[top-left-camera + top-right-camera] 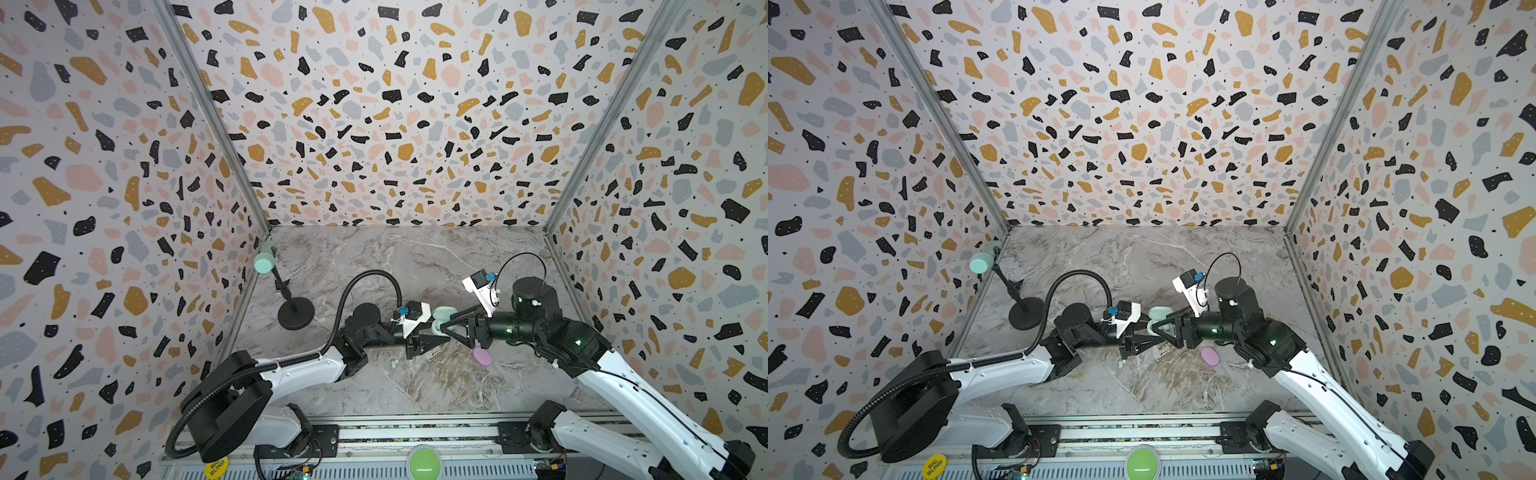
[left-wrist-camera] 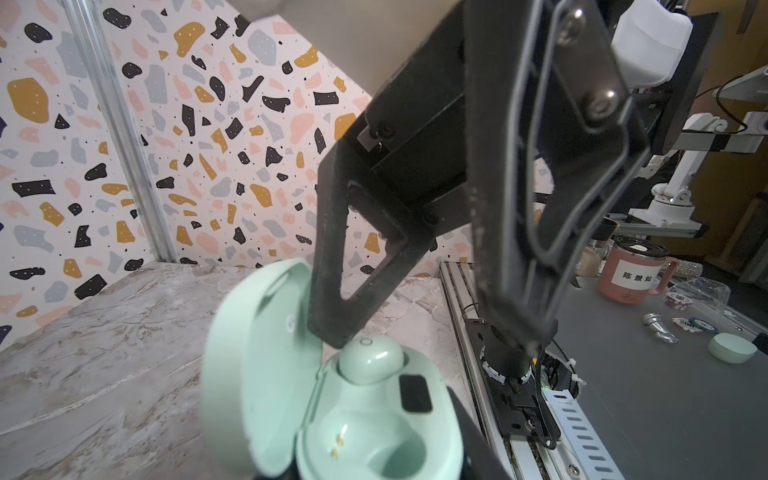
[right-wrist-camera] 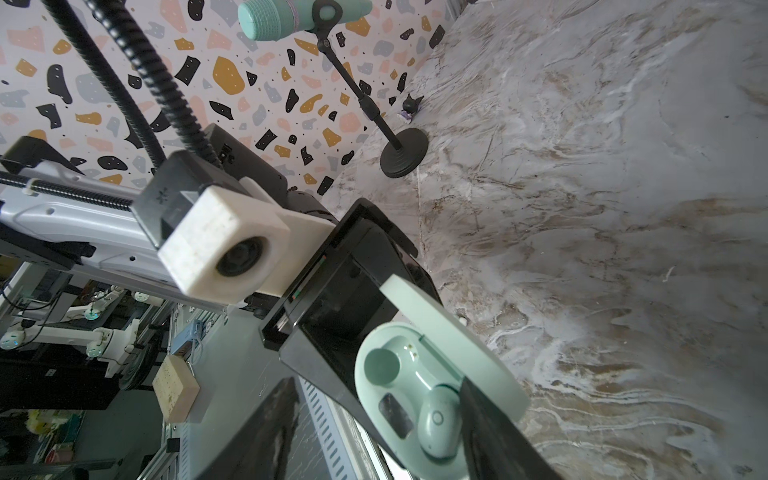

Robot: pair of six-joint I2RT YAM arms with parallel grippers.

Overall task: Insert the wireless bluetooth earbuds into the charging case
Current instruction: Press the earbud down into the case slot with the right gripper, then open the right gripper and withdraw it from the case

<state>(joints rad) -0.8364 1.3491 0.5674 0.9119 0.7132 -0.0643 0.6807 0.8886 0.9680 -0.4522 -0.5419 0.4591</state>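
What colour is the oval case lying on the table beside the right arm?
The case is lilac-pink; a top view shows it best.

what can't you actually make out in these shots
- Left gripper's hold on the mint case: cut off by the left wrist view's bottom edge.
- Pale bits on the table: too small in both top views to count.
- Lilac case: beside the right arm in both top views, lid state unclear.

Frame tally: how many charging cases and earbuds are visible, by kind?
Charging cases: 2 (mint case open, lilac case closed).
Earbuds: 2 (mint earbud seated in the mint case; small pale earbud loose on the table, apparently one).
Total: 4.
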